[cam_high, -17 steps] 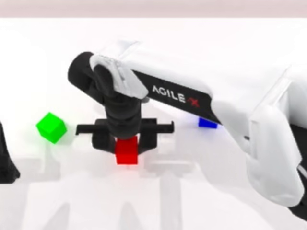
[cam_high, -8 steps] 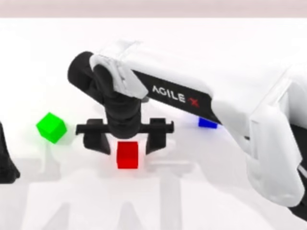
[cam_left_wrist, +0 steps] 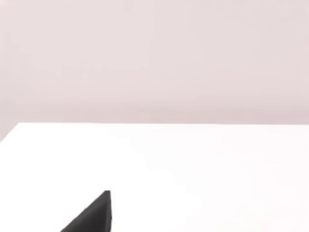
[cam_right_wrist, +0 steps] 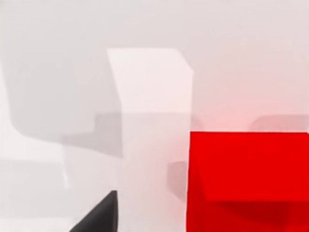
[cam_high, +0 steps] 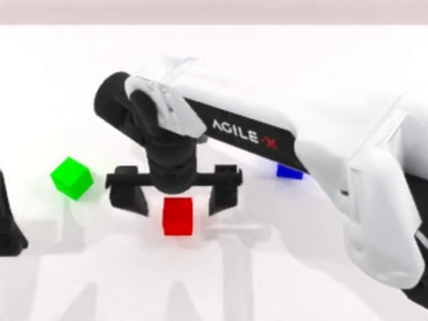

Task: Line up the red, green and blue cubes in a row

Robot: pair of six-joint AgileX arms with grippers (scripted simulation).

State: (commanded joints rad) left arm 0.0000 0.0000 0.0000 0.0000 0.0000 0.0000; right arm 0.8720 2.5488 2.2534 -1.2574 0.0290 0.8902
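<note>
Scanning leftward first, you find the green cube (cam_high: 71, 177) well left of your right tool (cam_high: 175, 198), whose fingers stand apart astride the red cube (cam_high: 178, 216); blue cube (cam_high: 289, 171) right, unaligned. Left tool parked.

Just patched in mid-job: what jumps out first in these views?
The big white right arm reaching across the table from the right, its black claw open over the red cube near the middle, fingers either side without touching it. The green cube sits alone to the left, and the blue cube peeks out from under the arm to the right. The left claw sits parked at the left edge.
</note>
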